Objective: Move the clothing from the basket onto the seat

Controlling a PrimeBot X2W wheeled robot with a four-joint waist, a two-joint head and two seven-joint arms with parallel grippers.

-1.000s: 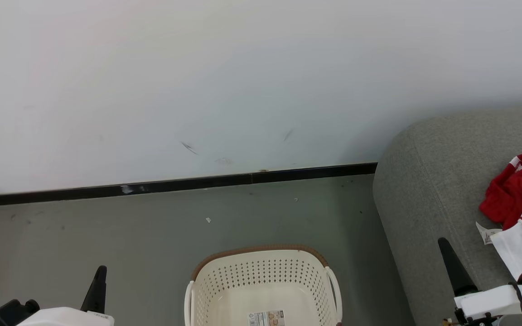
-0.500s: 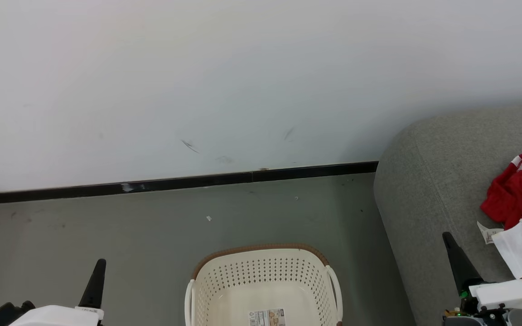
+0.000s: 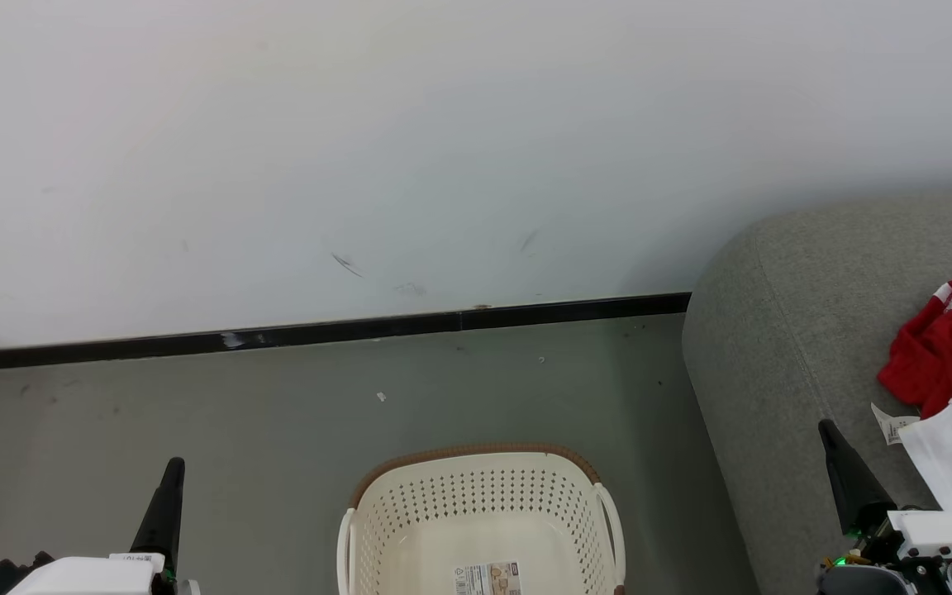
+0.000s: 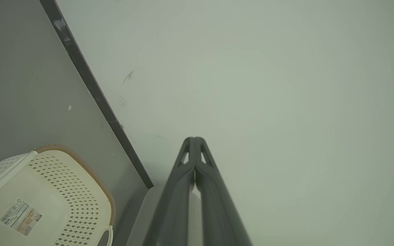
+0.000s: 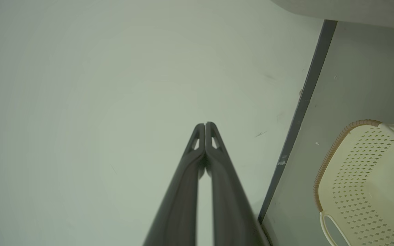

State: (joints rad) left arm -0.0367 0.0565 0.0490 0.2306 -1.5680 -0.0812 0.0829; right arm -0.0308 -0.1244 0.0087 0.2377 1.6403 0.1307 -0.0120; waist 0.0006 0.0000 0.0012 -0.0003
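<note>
- The basket (image 3: 483,512) stands on the grey floor (image 3: 278,413) in front of the black skirting board (image 3: 319,335). Looking into it, you see bare cream plastic and a barcode sticker (image 3: 486,578) stuck to the bottom.
- The seat (image 3: 790,330) stands just to the right of the basket, with a strip of floor between them.
- The clothing (image 3: 943,355) lies heaped on the seat, well to the right of the basket. You see a crumpled red part farther back and a white part with a thin red stripe nearer. Its care label (image 3: 887,423) sticks out on the side facing the basket.
- Your right claw (image 3: 833,438) is right of the basket, over the seat. Its tip is near the care label, on the label's basket side. In the right wrist view its two fingers are pressed together at the tips and grip nothing.
- Your left claw (image 3: 170,475) is left of the basket, over the floor, so the basket is between it and the clothing. In the left wrist view its fingers meet at the tips and hold nothing.
</note>
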